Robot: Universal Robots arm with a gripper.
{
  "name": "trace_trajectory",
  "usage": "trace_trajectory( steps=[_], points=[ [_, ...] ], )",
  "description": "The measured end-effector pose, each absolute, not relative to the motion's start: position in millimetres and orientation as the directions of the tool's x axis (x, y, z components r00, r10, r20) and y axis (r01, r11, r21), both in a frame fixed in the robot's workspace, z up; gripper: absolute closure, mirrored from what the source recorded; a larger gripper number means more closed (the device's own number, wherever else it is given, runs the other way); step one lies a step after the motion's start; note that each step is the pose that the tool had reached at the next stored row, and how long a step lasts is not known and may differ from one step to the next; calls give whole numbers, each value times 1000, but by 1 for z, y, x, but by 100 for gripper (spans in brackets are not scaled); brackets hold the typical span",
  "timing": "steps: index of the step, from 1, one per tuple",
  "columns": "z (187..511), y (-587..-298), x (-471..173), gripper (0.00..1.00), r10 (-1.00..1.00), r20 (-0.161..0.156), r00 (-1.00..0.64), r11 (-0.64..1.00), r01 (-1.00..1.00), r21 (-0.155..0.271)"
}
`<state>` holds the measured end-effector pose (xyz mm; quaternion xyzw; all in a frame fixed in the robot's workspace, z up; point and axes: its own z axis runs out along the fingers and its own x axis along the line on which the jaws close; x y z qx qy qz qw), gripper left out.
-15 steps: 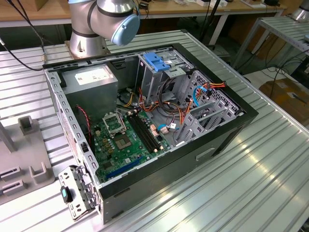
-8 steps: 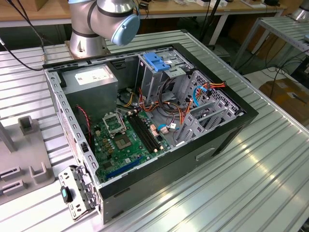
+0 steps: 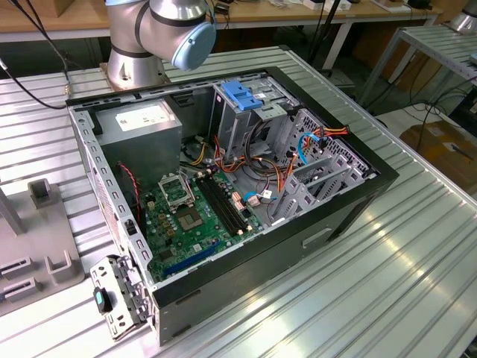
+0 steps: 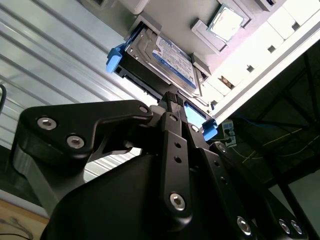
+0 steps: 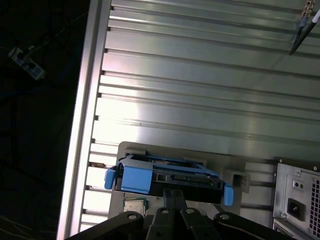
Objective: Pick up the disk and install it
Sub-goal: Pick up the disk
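The disk [image 4: 165, 57] is a silver drive with a white-and-blue label and blue rails. It lies in a grey holder plate [image 4: 175, 15] on the ribbed metal table. In the first wrist view I see the disk [image 5: 170, 177] edge-on, with its blue rails at both ends. My gripper [image 4: 173, 96] hangs right at the disk's near edge, its two black fingers pressed together with no gap and nothing between them. In the first wrist view the gripper [image 5: 174, 192] sits just in front of the middle of the disk's edge.
The open computer case [image 3: 350, 201] lies on the table, with a grey drive cage topped by a blue bracket [image 3: 242, 93] and a power-supply box [image 3: 138, 123]. A small square chip [image 4: 227, 22] rests on the holder plate beside the disk. The table edge [image 5: 87, 100] drops to dark floor.
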<state>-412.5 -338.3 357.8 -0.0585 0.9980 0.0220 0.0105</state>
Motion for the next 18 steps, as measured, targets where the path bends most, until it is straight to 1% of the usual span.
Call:
trace_trajectory(
  steps=[7,18],
  points=[
    [358,-338,-412,89,-213,-24,-977,976,-214,43],
    [356,-338,-413,89,-483,-24,-875,874,-484,43]
  ],
)
